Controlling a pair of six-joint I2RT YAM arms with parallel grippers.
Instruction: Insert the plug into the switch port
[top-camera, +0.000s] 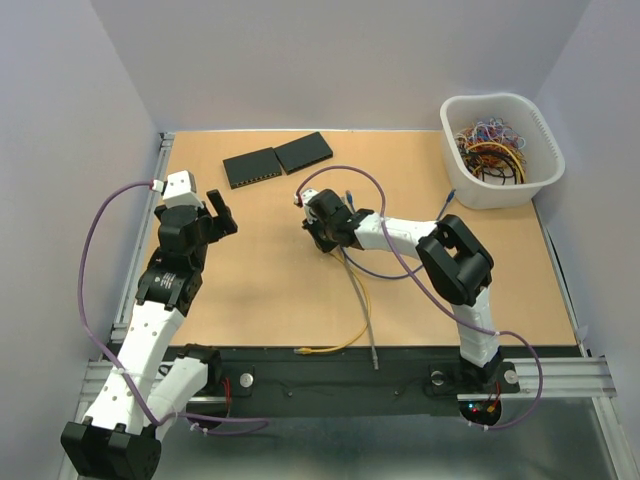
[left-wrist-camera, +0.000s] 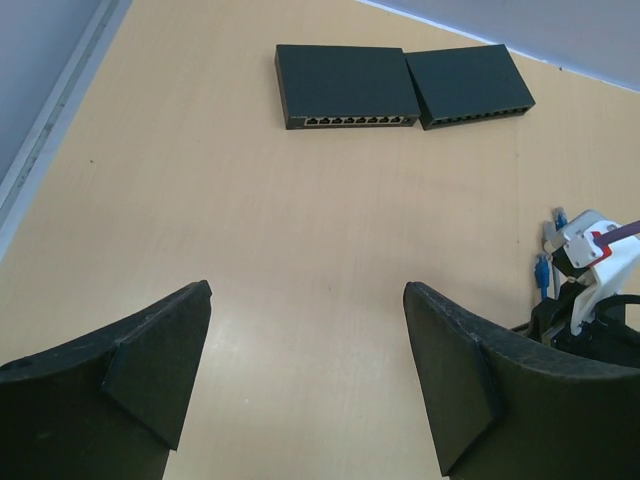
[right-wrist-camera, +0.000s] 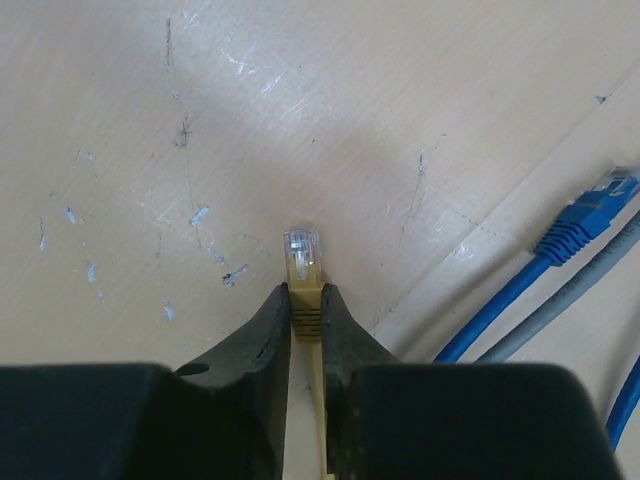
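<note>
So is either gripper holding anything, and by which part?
The right gripper pinches the yellow cable just behind its clear plug. The left gripper is open and empty.

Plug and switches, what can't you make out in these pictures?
- Plug: top view, hidden under the right claw.
- Yellow cable behind the plug: right wrist view, covered by the claw's fingers.
- Right switch: left wrist view, ports too small and dark to tell apart.
- Grey cable: right wrist view, end cut off by the right edge.
- Bin: top view, its cables are too tangled and too small to count.
</note>
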